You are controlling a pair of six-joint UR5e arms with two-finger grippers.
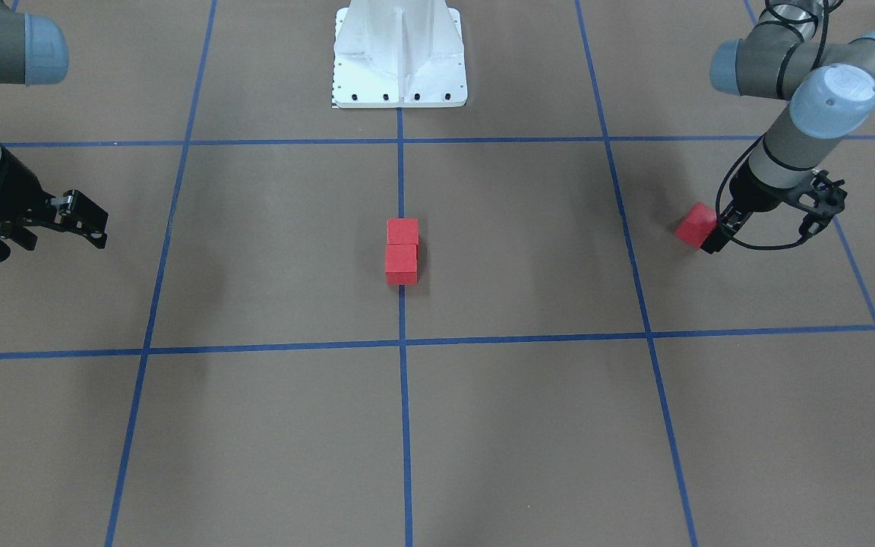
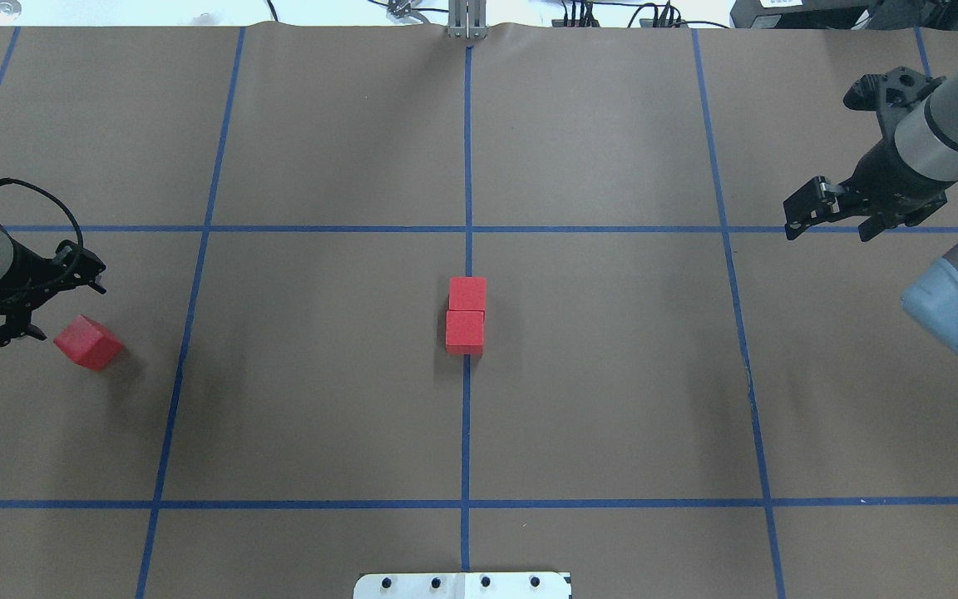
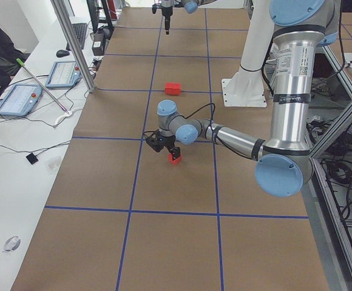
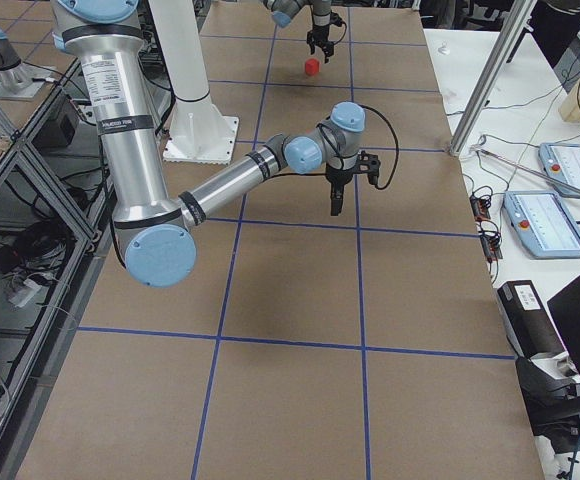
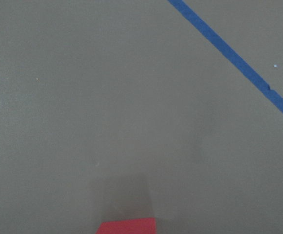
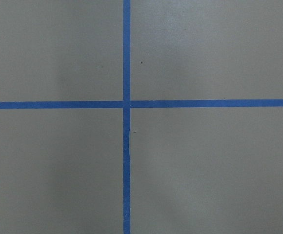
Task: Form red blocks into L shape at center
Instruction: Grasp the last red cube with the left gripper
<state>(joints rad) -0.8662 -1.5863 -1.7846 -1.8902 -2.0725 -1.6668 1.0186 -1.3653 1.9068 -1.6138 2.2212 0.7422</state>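
Two red blocks (image 2: 466,316) down, touching, on the center line (image 2: 467,249); now at the third block (image 1: 696,225), the left hand (image 1: 712,232) open beside it far left, right hand (image 2: 832,226) spread empty; needs seating beside one end.

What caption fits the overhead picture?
Two red blocks touch on the blue center line; left gripper at the third block.

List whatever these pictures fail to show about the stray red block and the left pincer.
- Grip: in the front-facing view the stray red block overlaps the left pincer at its tips.
- Block's outline: the left wrist view's bottom edge cuts it off, and no fingers show there.
- Lifted or resting: its underside shows in no view.
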